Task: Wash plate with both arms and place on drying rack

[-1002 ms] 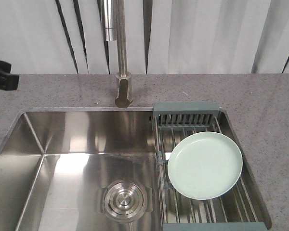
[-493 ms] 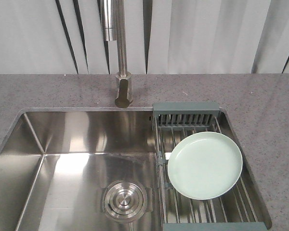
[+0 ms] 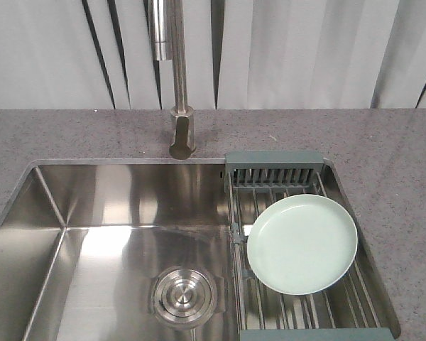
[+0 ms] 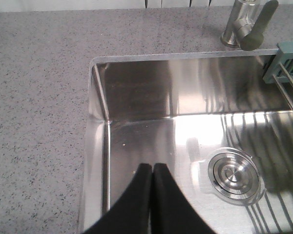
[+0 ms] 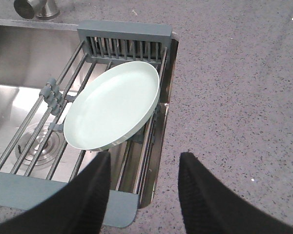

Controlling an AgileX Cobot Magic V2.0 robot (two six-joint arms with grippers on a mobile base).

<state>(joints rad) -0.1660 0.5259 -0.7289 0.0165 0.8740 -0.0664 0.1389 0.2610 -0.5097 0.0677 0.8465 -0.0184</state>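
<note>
The pale mint-green plate (image 3: pixel 302 244) (image 5: pixel 113 105) lies tilted on the rods of the drying rack (image 3: pixel 273 162) (image 5: pixel 124 36), which spans the right end of the sink (image 3: pixel 121 192). Neither arm shows in the front view. In the left wrist view my left gripper (image 4: pixel 152 167) is shut with nothing between its fingers, hovering over the left part of the sink basin (image 4: pixel 136 97). The right wrist view has my right gripper (image 5: pixel 145 157) open and empty, just short of the plate's near edge, above the rack's near right corner and the counter.
A steel tap (image 3: pixel 179 85) rises behind the sink on the grey speckled counter (image 3: pixel 383 142). The round steel drain (image 3: pixel 184 295) (image 4: pixel 233 174) sits in the basin floor. White vertical blinds hang behind.
A black arm part at the far left edge one second ago has left the front view. The plate and the rack have not moved.
</note>
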